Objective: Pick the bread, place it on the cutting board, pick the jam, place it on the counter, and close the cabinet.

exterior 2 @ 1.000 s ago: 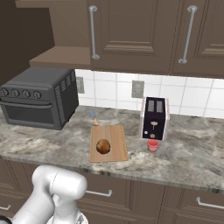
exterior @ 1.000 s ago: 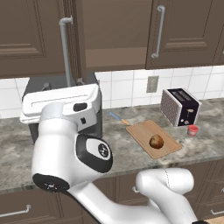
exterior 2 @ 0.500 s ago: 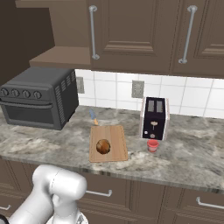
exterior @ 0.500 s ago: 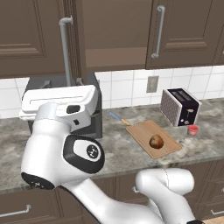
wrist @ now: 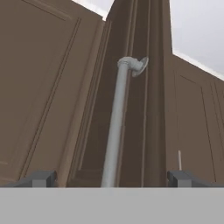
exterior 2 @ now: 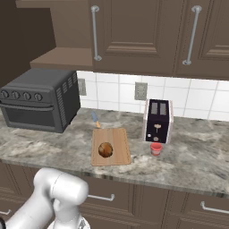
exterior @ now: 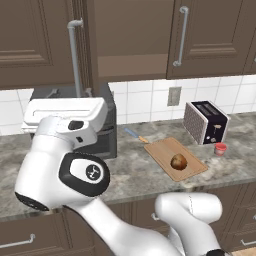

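Since a second ago the arm's upper links have swung a little toward the left in the left base view, while everything on the worktop lies where it lay. Largest in sight, the cabinet (exterior: 135, 37) stands with one door (exterior: 84, 45) swung out edge-on toward the robot, its inner shelf bare in the gap. Below it the counter (exterior 2: 192, 156) carries a dark toaster oven (exterior 2: 40, 99) at one end and a black toaster (exterior 2: 157, 120) further along. Between them lies the cutting board (exterior 2: 117, 156), with the bread (exterior 2: 105, 150) resting on it. The jam (exterior 2: 155, 148) stands on the stone just in front of the toaster, apart from the board. In the hand view the gripper (wrist: 111, 178) has its jaws spread wide, one tip on either side of the door's silver handle (wrist: 117, 127), touching nothing.
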{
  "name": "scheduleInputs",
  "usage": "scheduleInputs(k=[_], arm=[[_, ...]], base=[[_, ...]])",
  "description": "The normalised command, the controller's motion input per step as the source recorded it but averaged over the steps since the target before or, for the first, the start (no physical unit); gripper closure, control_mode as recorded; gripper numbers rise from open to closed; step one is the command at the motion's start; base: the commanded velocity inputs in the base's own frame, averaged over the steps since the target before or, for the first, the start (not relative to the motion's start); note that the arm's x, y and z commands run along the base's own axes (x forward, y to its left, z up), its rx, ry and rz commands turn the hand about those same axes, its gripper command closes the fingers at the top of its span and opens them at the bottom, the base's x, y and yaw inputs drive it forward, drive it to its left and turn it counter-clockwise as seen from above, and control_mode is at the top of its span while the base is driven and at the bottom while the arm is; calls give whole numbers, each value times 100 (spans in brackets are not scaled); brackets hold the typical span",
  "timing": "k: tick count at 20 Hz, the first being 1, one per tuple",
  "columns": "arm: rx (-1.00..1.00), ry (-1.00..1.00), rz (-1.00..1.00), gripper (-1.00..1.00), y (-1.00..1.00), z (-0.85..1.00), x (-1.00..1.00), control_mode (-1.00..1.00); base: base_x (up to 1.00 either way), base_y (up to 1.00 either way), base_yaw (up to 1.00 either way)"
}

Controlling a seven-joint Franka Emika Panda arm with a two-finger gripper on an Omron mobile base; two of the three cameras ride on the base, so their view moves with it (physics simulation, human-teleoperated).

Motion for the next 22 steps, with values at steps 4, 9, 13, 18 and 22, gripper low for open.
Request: scheduleInputs(k=[4, 9, 13, 18, 22], arm=[[0, -2, -7, -100, 6, 0, 13, -100], [0, -1, -5, -100, 8, 0, 7, -100], [0, -2, -5, -100, 1, 0, 6, -100], [0, -1, -7, -100, 0, 0, 6, -100], [0, -1, -5, -100, 0, 0, 7, -100]], base=[[0, 0, 0], [0, 0, 0], [0, 0, 0], [0, 0, 0], [0, 0, 0]])
